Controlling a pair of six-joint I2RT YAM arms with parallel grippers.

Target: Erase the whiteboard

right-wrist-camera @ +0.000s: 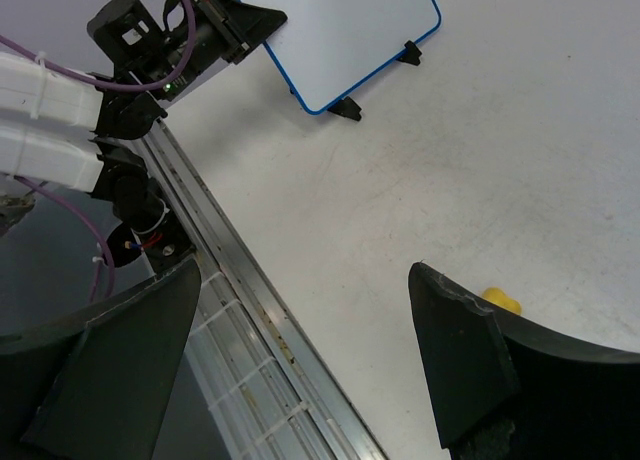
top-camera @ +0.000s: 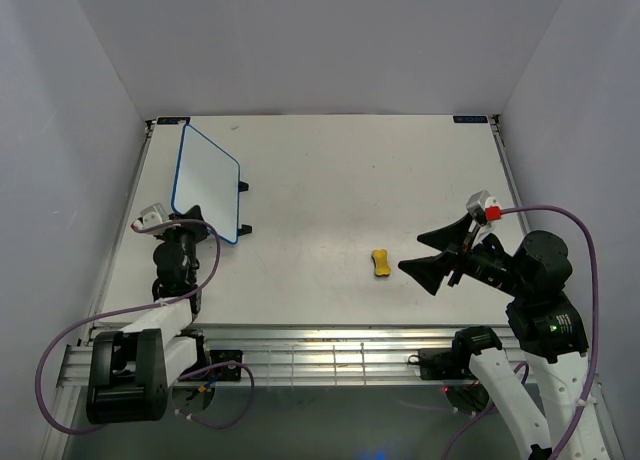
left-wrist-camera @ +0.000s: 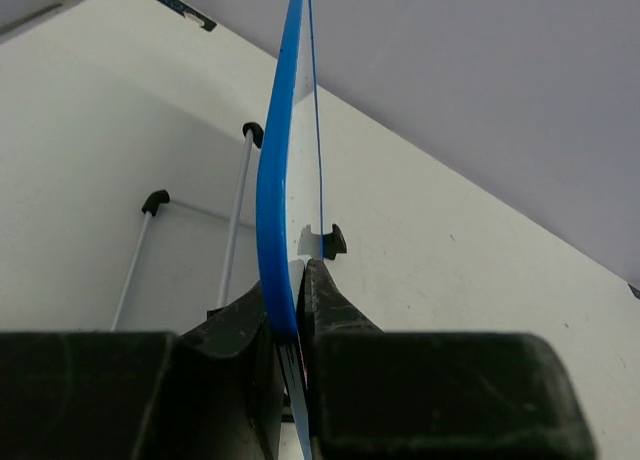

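Note:
The whiteboard [top-camera: 205, 180] has a blue frame and small black feet, and stands tilted at the table's left. The face that shows is plain white in the top view and in the right wrist view [right-wrist-camera: 345, 30]. My left gripper [top-camera: 195, 223] is shut on its near edge. The left wrist view shows the blue frame [left-wrist-camera: 275, 180] edge-on, pinched between both fingers. A small yellow eraser [top-camera: 381, 264] lies on the table right of centre. My right gripper [top-camera: 420, 255] is open and empty, just right of the eraser [right-wrist-camera: 500, 300], which peeks out beside one finger.
An aluminium rail [top-camera: 330, 345] runs along the table's near edge, also seen in the right wrist view [right-wrist-camera: 250, 280]. Grey walls close in the table on the left, back and right. Purple cables loop from both arms.

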